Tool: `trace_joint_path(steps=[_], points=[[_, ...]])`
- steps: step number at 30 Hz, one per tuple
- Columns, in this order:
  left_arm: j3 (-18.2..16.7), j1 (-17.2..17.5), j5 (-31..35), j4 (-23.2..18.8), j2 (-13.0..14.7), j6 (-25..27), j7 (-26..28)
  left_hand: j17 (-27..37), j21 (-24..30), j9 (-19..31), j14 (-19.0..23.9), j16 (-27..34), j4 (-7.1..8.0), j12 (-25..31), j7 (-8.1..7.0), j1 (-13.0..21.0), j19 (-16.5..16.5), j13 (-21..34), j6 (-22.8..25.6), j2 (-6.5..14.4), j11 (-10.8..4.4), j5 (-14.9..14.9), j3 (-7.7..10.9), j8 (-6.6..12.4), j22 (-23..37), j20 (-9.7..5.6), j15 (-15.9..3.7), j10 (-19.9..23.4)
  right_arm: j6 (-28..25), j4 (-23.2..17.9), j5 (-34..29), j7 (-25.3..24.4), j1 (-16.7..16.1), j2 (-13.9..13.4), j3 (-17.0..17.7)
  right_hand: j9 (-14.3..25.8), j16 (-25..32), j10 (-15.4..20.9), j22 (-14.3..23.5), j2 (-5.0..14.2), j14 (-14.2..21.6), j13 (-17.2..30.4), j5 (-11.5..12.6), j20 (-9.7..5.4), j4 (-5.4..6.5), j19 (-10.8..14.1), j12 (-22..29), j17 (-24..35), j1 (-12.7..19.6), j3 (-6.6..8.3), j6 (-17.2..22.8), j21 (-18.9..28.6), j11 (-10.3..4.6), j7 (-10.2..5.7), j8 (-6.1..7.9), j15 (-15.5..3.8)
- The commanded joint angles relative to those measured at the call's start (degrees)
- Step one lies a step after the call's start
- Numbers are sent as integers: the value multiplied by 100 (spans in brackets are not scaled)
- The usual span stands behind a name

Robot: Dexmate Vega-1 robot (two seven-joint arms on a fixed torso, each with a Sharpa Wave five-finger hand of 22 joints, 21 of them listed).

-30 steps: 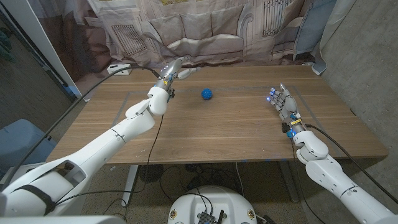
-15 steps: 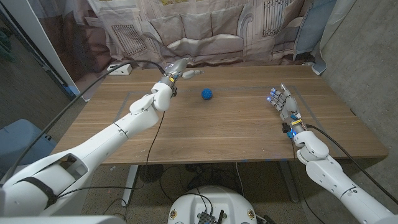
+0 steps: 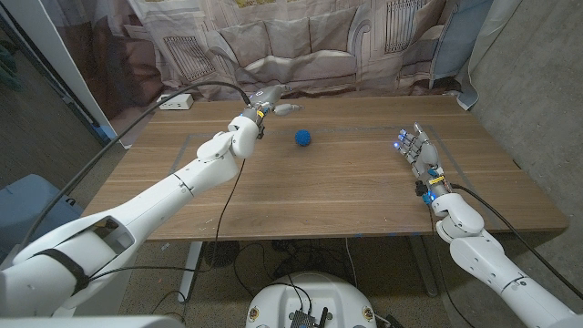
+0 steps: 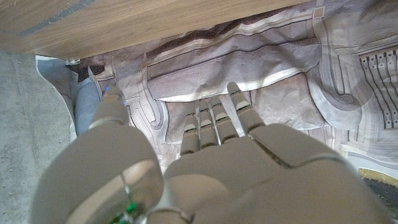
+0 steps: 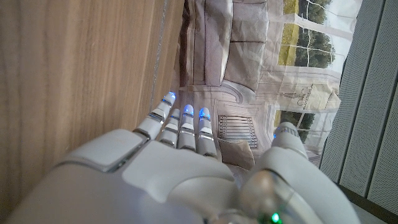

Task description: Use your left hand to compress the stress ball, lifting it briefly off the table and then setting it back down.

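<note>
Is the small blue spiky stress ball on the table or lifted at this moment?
On the table. The blue spiky stress ball rests on the wooden table, apart from the open left hand.

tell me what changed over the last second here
The left hand has moved farther across the table, a little to the right, nearer the stress ball; it holds nothing and does not touch the ball. The ball has not moved, and the right hand stays where it was.
</note>
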Motion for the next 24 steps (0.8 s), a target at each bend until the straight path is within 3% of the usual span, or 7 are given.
trace_joint_path(steps=[1, 6, 9, 24], points=[[197, -173, 286, 40, -100, 264, -213, 10, 14, 29, 130, 34, 6, -7, -65, 362, 273, 12, 87, -54, -92, 7, 114, 59, -2, 105, -5, 75, 44, -73, 10, -56, -112, 3, 61, 29, 4, 39, 10, 3, 47, 9, -4, 45, 3, 34, -7, 27, 40, -5, 64, 0, -22, 10, 2, 12], [274, -228, 367, 54, -101, 266, -301, 6, 3, 31, 214, 41, 12, 26, -94, 573, 421, 13, 239, -105, -129, 0, 160, 102, -2, 149, -37, 181, 41, -51, 28, 1, -111, -2, 51, 29, 0, 41, 10, 5, 47, 9, -4, 57, 2, 34, -10, 27, 43, -6, 70, -2, -22, 3, 1, 12], [286, -241, 350, 58, -89, 199, -355, 3, -3, 33, 372, 68, 25, 42, -103, 769, 598, 16, 322, -173, -171, -11, 189, 107, -4, 105, 50, 257, 41, -53, 41, 10, -111, 8, 49, 29, -2, 47, 10, 6, 45, 8, -4, 58, 2, 35, -10, 26, 44, -7, 69, -3, -22, 5, -2, 18], [611, -609, 656, 250, -220, 557, -1019, 2, 0, 37, 524, 50, 3, 35, -123, 1268, 973, 24, 379, -242, -205, 6, 291, 84, -3, 157, 110, 311, 48, -20, 102, 66, -147, 22, 57, 29, -2, 54, 12, 5, 70, 8, -4, 110, -2, 49, -18, 25, 49, -12, 63, -1, -30, -12, -13, 16]])
